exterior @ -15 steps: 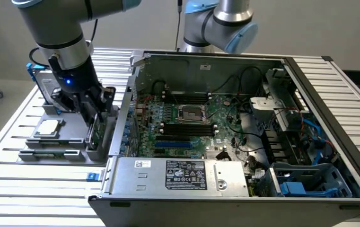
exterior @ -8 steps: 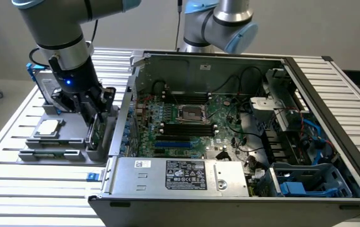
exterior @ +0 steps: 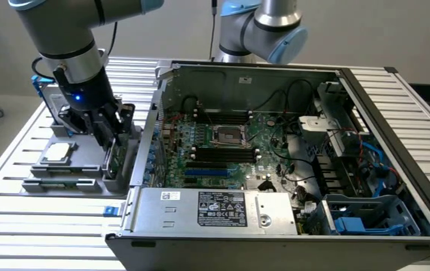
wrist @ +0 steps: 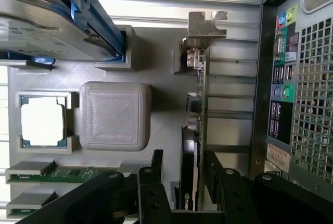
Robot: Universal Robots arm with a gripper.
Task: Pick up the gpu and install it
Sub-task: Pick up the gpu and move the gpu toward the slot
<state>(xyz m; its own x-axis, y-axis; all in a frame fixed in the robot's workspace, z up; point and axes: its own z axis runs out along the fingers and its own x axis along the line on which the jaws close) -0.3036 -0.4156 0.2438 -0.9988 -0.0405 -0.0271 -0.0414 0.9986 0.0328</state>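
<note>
The gpu (wrist: 191, 146) stands on edge in a slot of the grey parts holder (wrist: 156, 52), its silver end bracket (wrist: 206, 23) at one end and its black cooler on one face. My gripper (wrist: 184, 162) is open and straddles the card: one black finger (wrist: 157, 161) stands a gap away from the cooler side, the other finger (wrist: 214, 164) is close to the board side. In the exterior view the gripper (exterior: 111, 135) reaches down over the gpu (exterior: 112, 157) on the holder, left of the open computer case (exterior: 275, 152).
The holder also carries a processor (wrist: 42, 121), memory sticks (wrist: 57, 174) and a hard drive in a blue frame (wrist: 41, 26). The case's rear panel (wrist: 291, 78) is close beside the card. Blue expansion slots (exterior: 207, 169) lie on the motherboard. A second arm (exterior: 264, 28) stands behind the case.
</note>
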